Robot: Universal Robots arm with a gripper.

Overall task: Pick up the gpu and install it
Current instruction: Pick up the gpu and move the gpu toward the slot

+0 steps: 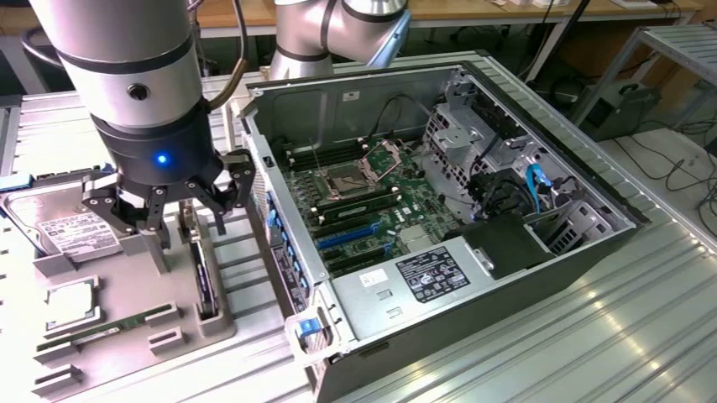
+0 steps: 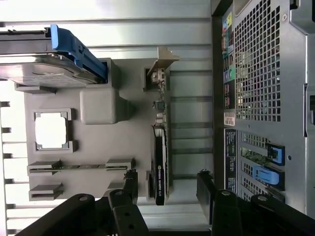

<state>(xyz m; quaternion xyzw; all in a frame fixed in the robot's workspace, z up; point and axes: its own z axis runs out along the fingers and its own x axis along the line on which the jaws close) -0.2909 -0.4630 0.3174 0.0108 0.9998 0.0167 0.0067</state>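
The gpu (image 1: 204, 277) stands on edge in a slot of the grey holder tray (image 1: 134, 290), beside the open computer case (image 1: 448, 210). In the wrist view the gpu (image 2: 161, 147) is a thin dark card with green board edges and a silver bracket (image 2: 165, 61) at its far end. My gripper (image 1: 185, 220) hovers above the tray over the card's end, open, holding nothing. In the wrist view the gripper (image 2: 167, 181) has one black finger on each side of the card's near end, and neither touches it.
On the tray lie a hard drive (image 1: 73, 231) with a blue caddy (image 2: 74, 49), a CPU (image 1: 70, 302) and a RAM stick (image 1: 96, 334). Inside the case, the motherboard (image 1: 358, 201) shows blue expansion slots (image 1: 348, 238). The case's perforated rear wall (image 2: 266, 98) stands close beside the tray.
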